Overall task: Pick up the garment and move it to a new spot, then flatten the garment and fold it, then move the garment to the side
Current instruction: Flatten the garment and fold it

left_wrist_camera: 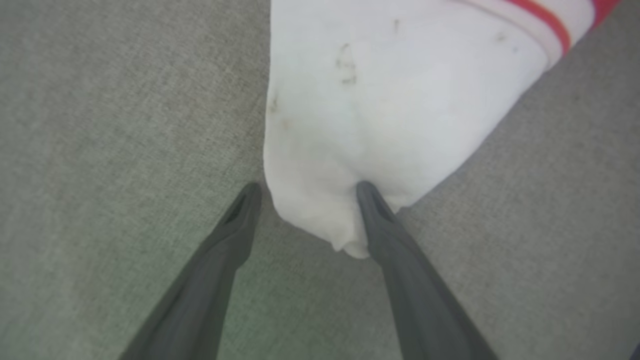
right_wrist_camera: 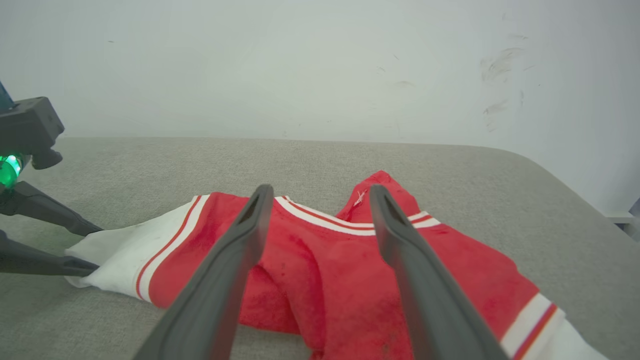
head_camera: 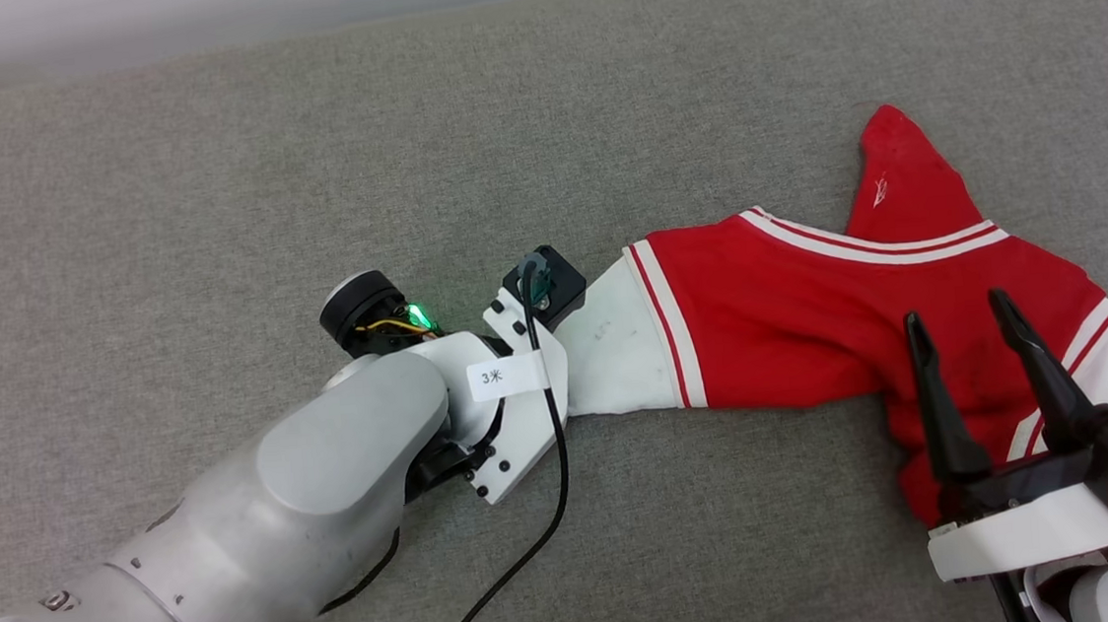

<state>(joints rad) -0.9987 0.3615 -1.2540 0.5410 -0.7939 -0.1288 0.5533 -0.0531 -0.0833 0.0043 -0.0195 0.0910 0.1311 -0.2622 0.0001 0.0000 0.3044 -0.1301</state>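
A grey woven fabric surface (head_camera: pixel 208 180) runs back to a pale wall (right_wrist_camera: pixel 300 65). Your left gripper (left_wrist_camera: pixel 307 190) has its two dark fingers spread wide. The end of a white sleeve (left_wrist_camera: pixel 380 100) lies between them; one fingertip touches the cloth, and nothing is pinched. Your right gripper (head_camera: pixel 957 314) is spread just as wide, empty, its fingers pointing over the crumpled body of the bright red T-shirt with striped trim (head_camera: pixel 782 323), which stretches from one gripper to the other.
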